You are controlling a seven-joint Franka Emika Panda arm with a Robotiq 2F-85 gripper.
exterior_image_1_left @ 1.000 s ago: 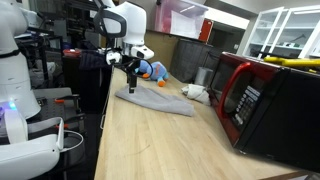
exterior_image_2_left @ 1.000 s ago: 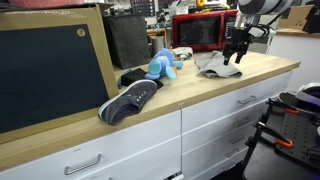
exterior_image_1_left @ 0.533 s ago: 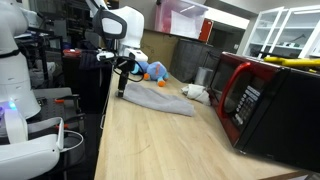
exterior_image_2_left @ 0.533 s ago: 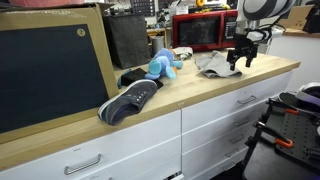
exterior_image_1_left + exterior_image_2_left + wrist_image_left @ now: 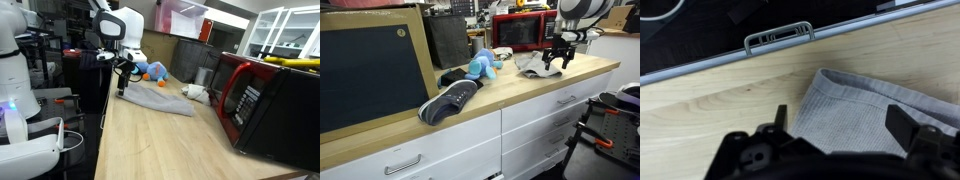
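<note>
Leftmost in an exterior view, a black board [image 5: 365, 70] leans at the back of the table [image 5: 510, 92]. Just right of it a dark shoe [image 5: 450, 100] lies near the front edge, and a blue plush [image 5: 482, 66] sits behind the shoe's far end. Further right a grey cloth [image 5: 532, 66] lies rumpled on the wood in front of a red microwave [image 5: 517, 32]. The hand [image 5: 558, 68] hangs over the cloth's right edge, close to the end of the table, pointing down.

Seen from the wrist, bare wood fills the left, with a metal drawer handle [image 5: 780, 37] beyond the table's edge at the top. The cloth spreads across the lower right, one rounded corner curling up off the wood. The hand is released: its dark fingers [image 5: 780, 118] stand wide apart, one at the cloth's left border and one over its right part, with only cloth below the gap between them. It holds nothing. Whether the tips touch the cloth cannot be told; both exterior views put them low, right at the fabric's edge.
</note>
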